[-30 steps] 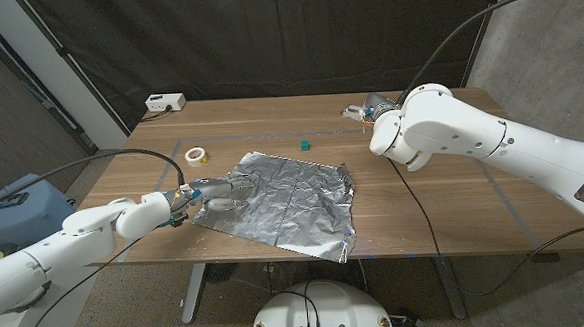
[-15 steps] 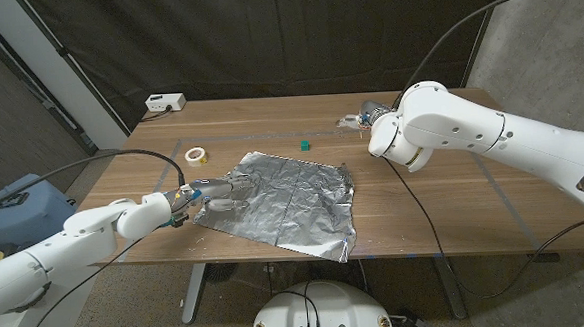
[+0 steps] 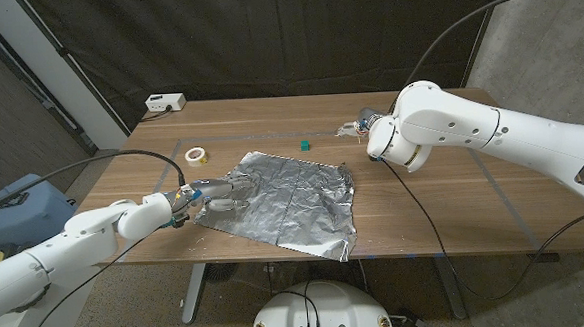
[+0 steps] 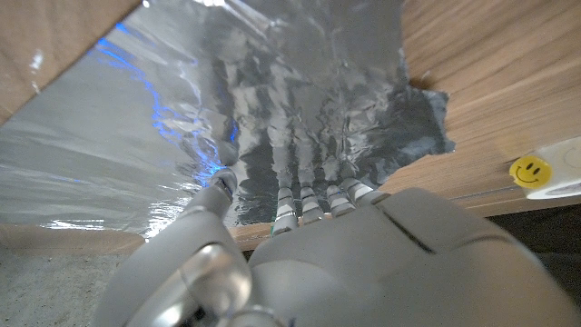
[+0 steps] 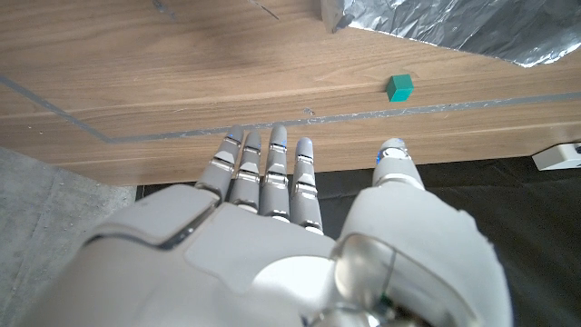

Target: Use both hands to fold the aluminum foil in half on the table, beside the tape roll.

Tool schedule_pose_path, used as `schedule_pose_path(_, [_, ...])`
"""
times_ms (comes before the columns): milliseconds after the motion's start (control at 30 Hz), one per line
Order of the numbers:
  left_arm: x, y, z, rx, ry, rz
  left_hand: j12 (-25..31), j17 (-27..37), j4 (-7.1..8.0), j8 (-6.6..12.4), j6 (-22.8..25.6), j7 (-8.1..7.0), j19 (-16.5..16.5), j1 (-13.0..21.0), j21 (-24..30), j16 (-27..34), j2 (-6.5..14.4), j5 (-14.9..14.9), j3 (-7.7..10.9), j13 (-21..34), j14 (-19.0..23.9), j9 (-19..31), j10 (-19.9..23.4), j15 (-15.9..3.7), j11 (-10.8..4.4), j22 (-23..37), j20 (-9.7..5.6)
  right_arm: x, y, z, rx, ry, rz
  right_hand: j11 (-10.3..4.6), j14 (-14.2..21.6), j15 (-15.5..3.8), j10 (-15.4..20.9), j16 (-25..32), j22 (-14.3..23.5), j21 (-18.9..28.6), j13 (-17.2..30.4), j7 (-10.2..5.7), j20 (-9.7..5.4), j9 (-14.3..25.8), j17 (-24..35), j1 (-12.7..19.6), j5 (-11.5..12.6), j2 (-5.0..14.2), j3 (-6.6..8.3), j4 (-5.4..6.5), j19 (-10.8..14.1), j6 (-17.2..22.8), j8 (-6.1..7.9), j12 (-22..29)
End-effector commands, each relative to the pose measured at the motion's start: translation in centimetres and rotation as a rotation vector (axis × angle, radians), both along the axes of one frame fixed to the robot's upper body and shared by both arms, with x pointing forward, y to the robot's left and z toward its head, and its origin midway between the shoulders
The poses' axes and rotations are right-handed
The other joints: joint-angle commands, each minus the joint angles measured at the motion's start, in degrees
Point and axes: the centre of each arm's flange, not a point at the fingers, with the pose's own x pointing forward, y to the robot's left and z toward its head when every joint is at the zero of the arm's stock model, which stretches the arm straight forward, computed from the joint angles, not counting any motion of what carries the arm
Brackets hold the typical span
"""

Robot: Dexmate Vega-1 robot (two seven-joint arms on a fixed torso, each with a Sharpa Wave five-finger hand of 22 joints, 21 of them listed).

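Note:
The crinkled aluminum foil (image 3: 286, 199) lies spread on the wooden table (image 3: 444, 201), its front right corner reaching the table's front edge. My left hand (image 3: 214, 195) rests on the foil's left edge, fingers (image 4: 300, 195) stretched out over the sheet and holding nothing. The tape roll (image 3: 195, 156), white with a yellow smiley face, lies just left of the foil behind that hand. My right hand (image 3: 357, 127) hovers over the table behind the foil's far right corner, mostly hidden by its own forearm. In the right wrist view its fingers (image 5: 263, 168) are straight and empty.
A small green cube (image 3: 303, 143) sits just behind the foil's far edge, left of my right hand. A white box (image 3: 166, 103) stands at the table's far left corner. Grey tape lines mark the tabletop. A dark curtain hangs behind.
My right arm has swung left, bringing its hand closer to the green cube and the foil's far corner. The left hand and the foil have stayed put.

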Motion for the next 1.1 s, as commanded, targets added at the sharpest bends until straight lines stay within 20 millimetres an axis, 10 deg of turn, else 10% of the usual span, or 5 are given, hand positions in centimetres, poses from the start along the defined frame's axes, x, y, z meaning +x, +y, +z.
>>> schedule_pose_path(33, [0.0, 0.1, -0.2, -0.002, 0.007, 0.006, 0.24, 0.07, -0.05, 0.38, 0.09, 0.15, -0.37, 0.43, 0.26, 0.12, 0.44, 0.37, -0.11, 0.28, -0.36, 0.15, -0.19, 0.16, -0.28, 0.20, -0.05, 0.6, -0.3, -1.4, -0.014, 0.071, -0.011, -0.03, 0.30, -0.04, 0.68, 0.44, 0.32, -0.09, 0.57, 2.94, -0.07, 0.21, 0.21, 1.00, 0.31, 0.11, -0.42, 0.06, -0.15, 0.65, 0.13, 0.28])
schedule_pose_path(1100, [-0.1, -0.5, -0.4, -0.030, 0.015, 0.023, 0.09, 0.06, -0.30, 0.31, -0.37, 0.39, -0.54, 0.71, 0.34, 0.17, 0.35, 0.48, -0.23, 0.25, -0.53, 0.14, -0.99, 0.64, -0.13, 0.20, 0.07, 2.5, 0.6, -3.4, -0.057, 0.176, -0.041, -0.04, 0.73, -0.14, 0.68, 0.48, 0.32, -0.07, 3.93, 2.92, -0.02, 0.54, 0.43, 4.63, 0.56, 0.51, -2.59, 0.19, -0.56, 1.55, 0.23, 1.08])
